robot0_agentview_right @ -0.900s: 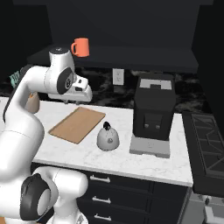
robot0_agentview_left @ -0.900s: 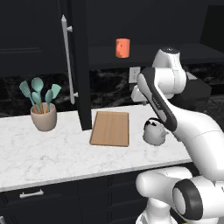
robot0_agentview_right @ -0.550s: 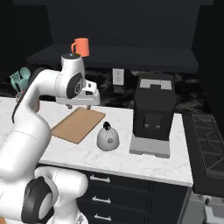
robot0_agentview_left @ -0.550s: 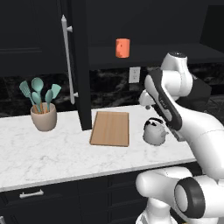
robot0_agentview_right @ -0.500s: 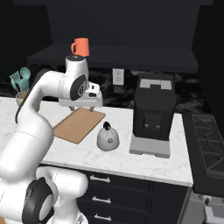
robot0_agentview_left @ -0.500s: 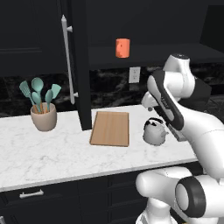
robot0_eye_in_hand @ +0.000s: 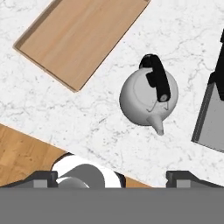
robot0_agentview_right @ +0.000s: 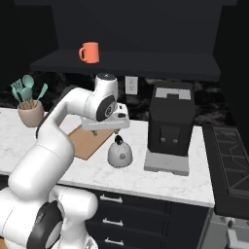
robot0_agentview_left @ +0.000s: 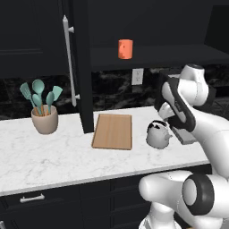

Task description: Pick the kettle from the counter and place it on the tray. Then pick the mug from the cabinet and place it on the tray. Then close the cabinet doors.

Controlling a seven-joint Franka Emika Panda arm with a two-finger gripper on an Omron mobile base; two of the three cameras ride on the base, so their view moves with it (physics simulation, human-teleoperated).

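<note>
A white robot arm hangs its gripper (robot0_eye_in_hand: 111,175) above the marble table (robot0_agentview_left: 53,156), jaws spread wide and holding nothing. The grey kettle (robot0_eye_in_hand: 148,98) sits on the table below, just right of the wooden tray (robot0_agentview_left: 113,131). An orange mug (robot0_agentview_right: 89,52) stands on the cabinet shelf (robot0_agentview_right: 146,65) above.

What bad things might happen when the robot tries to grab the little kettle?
The kettle is round and smooth, so it might slip unless the open hand catches its dark handle. The black coffee machine stands close beside the kettle, so the hand might bump it coming down. The tray is a low flat board, so a kettle set near its edge might slide off.
</note>
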